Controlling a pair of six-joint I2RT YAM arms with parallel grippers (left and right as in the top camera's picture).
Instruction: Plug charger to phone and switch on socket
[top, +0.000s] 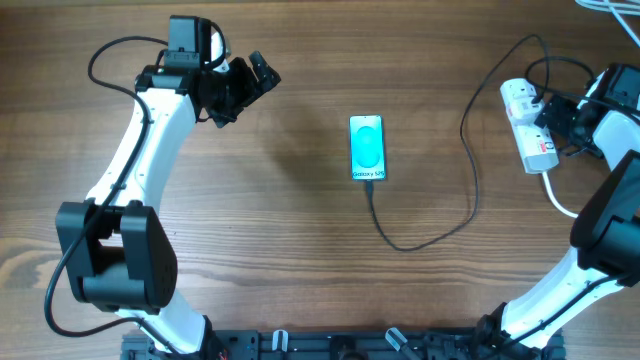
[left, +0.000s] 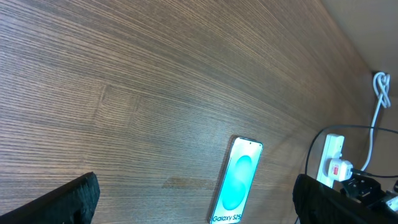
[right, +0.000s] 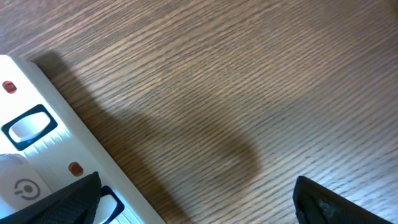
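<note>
The phone (top: 367, 148) lies flat mid-table with its cyan screen up; it also shows in the left wrist view (left: 238, 183). The charger, a thin black cable (top: 470, 160), runs from the phone's near end in a loop to the socket, a white power strip (top: 525, 130) at the right. Its tip meets the phone's end. My left gripper (top: 250, 80) is open and empty, far left of the phone (left: 199, 208). My right gripper (top: 552, 125) is open just over the strip. In the right wrist view (right: 199, 205) its left finger overlaps the strip (right: 37, 155) by a dark-rimmed switch (right: 25, 127).
The strip's thick white cord (top: 558, 195) trails toward the front right, near my right arm. More white cable (top: 612, 15) lies at the far right corner. A plug with a red label (left: 339, 168) sits in the strip.
</note>
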